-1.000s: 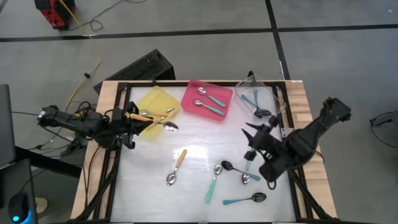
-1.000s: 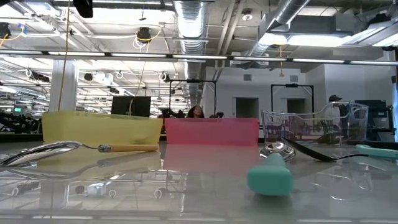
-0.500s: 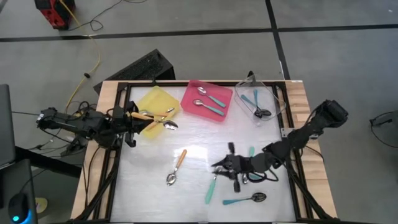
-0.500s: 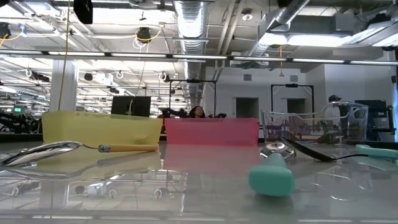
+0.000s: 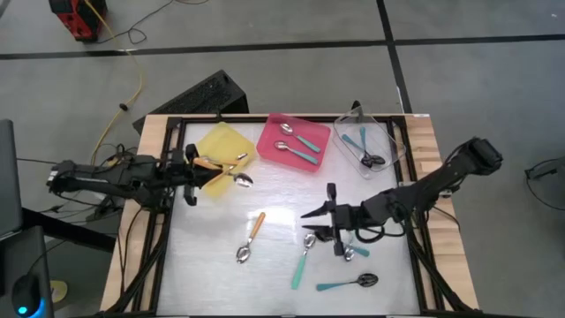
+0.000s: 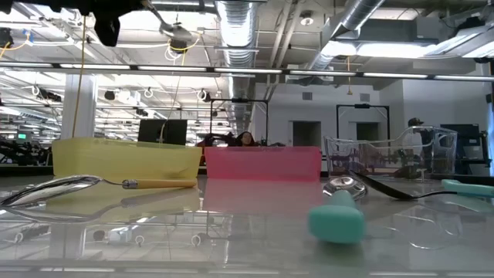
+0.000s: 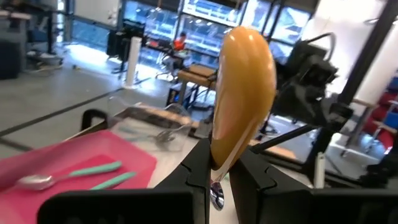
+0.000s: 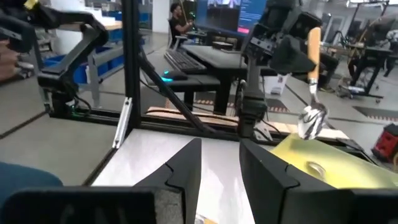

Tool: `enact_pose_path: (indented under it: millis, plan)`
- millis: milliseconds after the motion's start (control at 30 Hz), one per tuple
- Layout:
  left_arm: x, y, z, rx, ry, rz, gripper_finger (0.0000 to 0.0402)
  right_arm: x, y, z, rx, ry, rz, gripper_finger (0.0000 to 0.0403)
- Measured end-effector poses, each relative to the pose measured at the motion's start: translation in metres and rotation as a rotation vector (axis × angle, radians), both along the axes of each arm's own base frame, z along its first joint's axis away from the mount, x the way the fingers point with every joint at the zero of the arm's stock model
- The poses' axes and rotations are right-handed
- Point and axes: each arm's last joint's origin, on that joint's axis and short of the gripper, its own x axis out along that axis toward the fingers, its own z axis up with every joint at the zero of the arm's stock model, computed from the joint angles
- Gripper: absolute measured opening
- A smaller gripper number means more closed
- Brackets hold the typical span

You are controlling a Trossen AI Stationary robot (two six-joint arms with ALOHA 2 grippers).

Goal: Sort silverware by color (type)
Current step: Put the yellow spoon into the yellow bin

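My left gripper hovers at the left edge of the yellow tray, shut on an orange-handled spoon that shows high up in the low view. My right gripper floats open and level over the table's middle, pointing left, with nothing between its fingers. On the table below it lie an orange-handled spoon, a teal spoon and a teal spoon with a black bowl. My left gripper pinches the spoon's orange handle between its two fingers, which come level from the table's left. The handle's free end sticks up above the fingers. The silver bowl hangs lower, clear above the yellow tray.
The yellow tray holds other orange-handled spoons. The pink tray holds two teal spoons, and the clear tray at the far right holds teal spoons with black bowls. More spoons lie under my right arm. People sit in the room beyond.
My right gripper has swung from the table's right side toward its middle, sinking and turning level from pointing toward the back left to pointing at the left edge. My left gripper has turned a little toward the yellow tray and sunk, bringing its spoon into the top of the low view.
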Motion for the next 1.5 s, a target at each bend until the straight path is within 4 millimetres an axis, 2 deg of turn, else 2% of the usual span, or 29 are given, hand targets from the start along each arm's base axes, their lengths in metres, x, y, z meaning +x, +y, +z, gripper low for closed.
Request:
enact_pose_path:
  millis: [300, 533, 867, 1300, 1500]
  plan:
    - [-0.001, 0.012, -0.009, -0.007, 0.097, 0.098, 0.0021, -0.007, -0.005, 0.000, 0.022, 0.067, -0.007, 0.0133]
    - [-0.006, 0.030, -0.021, -0.033, 0.210, 0.335, 0.0021, -0.007, -0.005, -0.006, 0.056, 0.126, -0.015, 0.0133]
    - [-0.010, 0.053, -0.039, -0.043, 0.414, 0.538, 0.0021, -0.007, -0.005, -0.007, 0.075, 0.133, -0.019, 0.0133]
    - [0.000, 0.085, -0.068, -0.187, 0.658, 0.552, 0.0021, -0.007, -0.007, -0.009, 0.094, 0.158, -0.030, 0.0133]
    - [0.000, 0.093, -0.059, -0.185, 0.775, 0.578, 0.0021, -0.007, -0.007, -0.010, 0.099, 0.162, -0.030, 0.0133]
